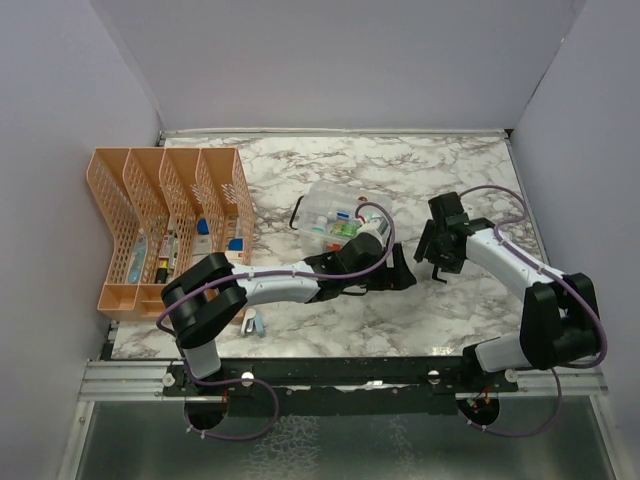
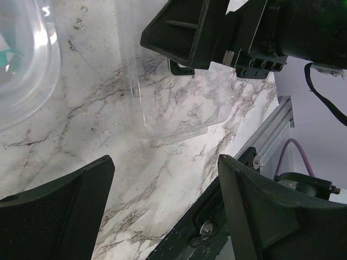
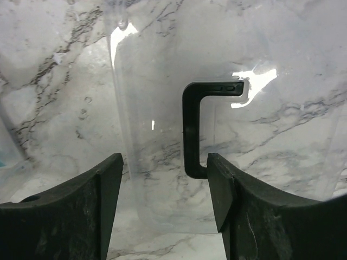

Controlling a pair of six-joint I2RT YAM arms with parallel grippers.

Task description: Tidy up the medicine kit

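1. Here, one medicine kit (image 1: 335,215) sits mid-table (image 1: 450,170), lid off, right of one orange organizer (image 1: 165,225) with four slots.
2. One clear lid (image 3: 157,108) lies flat on the table, with one black handle (image 3: 191,130).
3. Two grippers, both by the lid: left gripper (image 2: 162,168) open, right gripper (image 3: 164,162) open, each holding nothing.

Plain pale lilac walls (image 1: 330,60) enclose a white, grey-veined marble tabletop (image 1: 400,310) edged by an aluminium rail (image 1: 130,375).
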